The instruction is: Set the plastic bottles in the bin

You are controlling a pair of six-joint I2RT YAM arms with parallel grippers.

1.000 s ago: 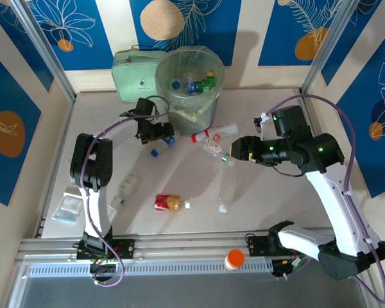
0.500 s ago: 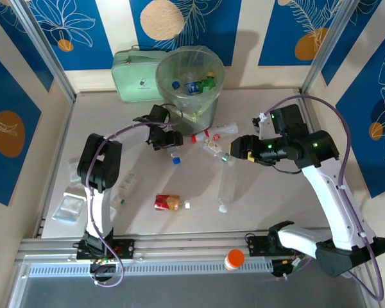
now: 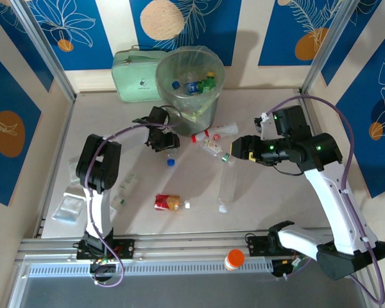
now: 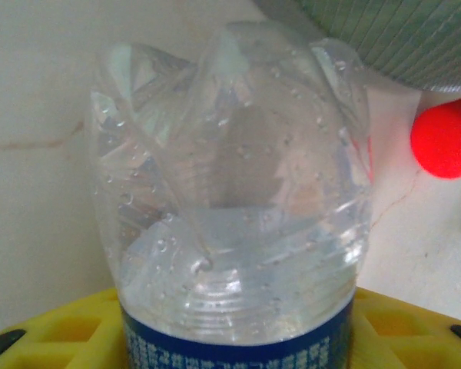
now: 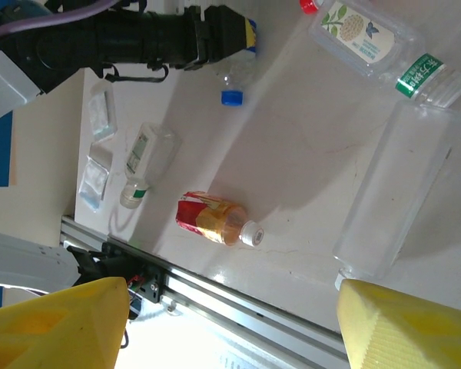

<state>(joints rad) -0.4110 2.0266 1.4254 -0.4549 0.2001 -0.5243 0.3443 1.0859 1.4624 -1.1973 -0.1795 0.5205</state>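
Observation:
My left gripper (image 3: 166, 142) is just in front of the bin (image 3: 194, 117), shut on a crumpled clear bottle (image 4: 230, 200) with a blue label. That bottle's blue cap (image 3: 171, 162) points toward me. The bin holds several bottles. My right gripper (image 5: 230, 323) hovers open above the table with nothing between its yellow fingertips (image 5: 58, 323). Loose on the table lie a red-labelled bottle (image 3: 168, 203) of amber drink, a tall clear bottle (image 3: 228, 186), a red-capped bottle (image 3: 215, 131), a green-labelled bottle (image 3: 213, 149) and a small green-capped bottle (image 3: 123, 191).
A mint-green case (image 3: 135, 77) stands left of the bin. An orange-capped white jar (image 3: 234, 259) sits on the front rail. Small clear bags (image 3: 69, 208) lie at the table's left edge. Metal frame posts stand at both back corners.
My left gripper has shifted right toward the bin's foot and shut on the blue-label bottle, whose cap swung right and nearer. The right arm has hardly moved.

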